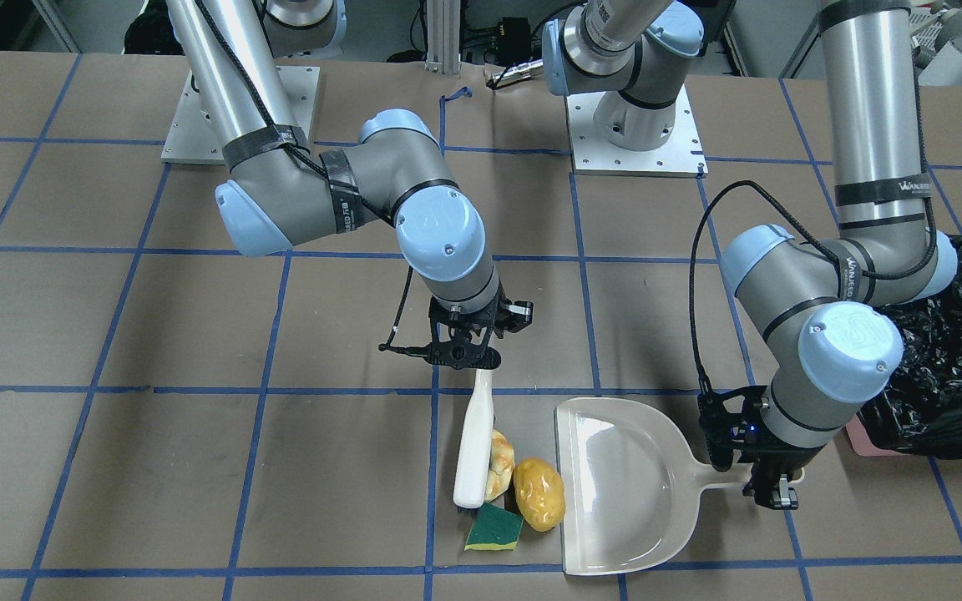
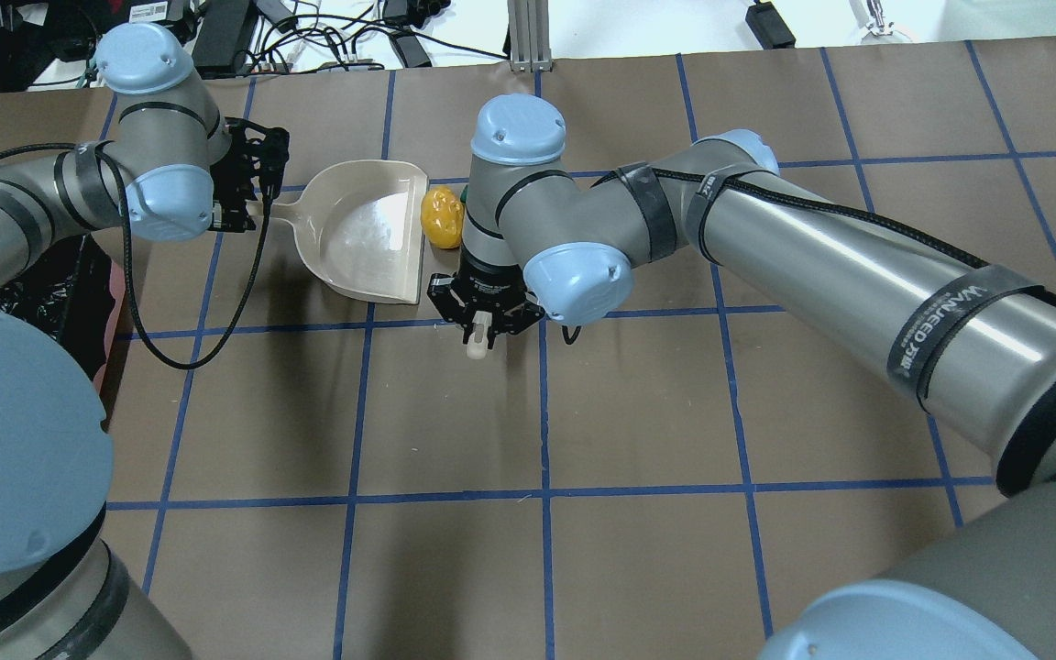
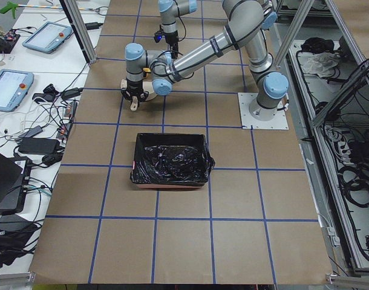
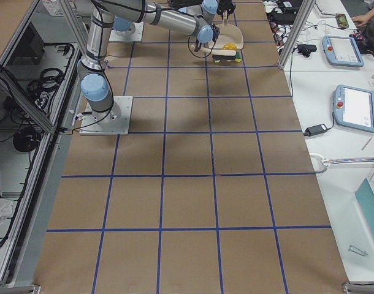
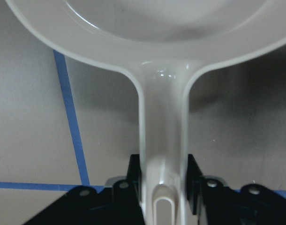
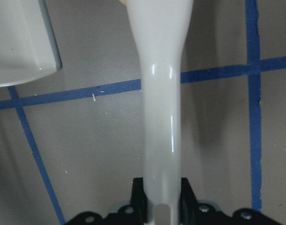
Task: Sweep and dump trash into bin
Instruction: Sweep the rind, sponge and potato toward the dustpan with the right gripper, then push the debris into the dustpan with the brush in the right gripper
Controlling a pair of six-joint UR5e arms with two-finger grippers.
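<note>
Right pincer (image 1: pixel 466 355) clamped on beige plastic brush (image 1: pixel 473 455) handle; left pincer (image 1: pixel 769 484) clamped on beige plastic dustpan (image 1: pixel 615 492) handle. Tan croissant piece (image 1: pixel 501 464), yellow-brown potato (image 1: pixel 539 494), green-yellow sponge square (image 1: pixel 493 529) lay btwn brush & pan mouth. Black-bagged pink bin (image 1: pixel 949 376) sat right of pan, front view. Best approach, prob.: pan lip flat on surface (image 1: pixel 197 417), bristles low, one steady push.

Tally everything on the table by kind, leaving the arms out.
Trash pieces: 3 (curved tan croissant-like piece, yellow-brown potato, green-and-yellow sponge square)
Sweeping tools: 2 (beige brush with black bristles, beige plastic dustpan)
Bins: 1 (pink-based bin lined with a glossy black bag)
Total: 6
</note>
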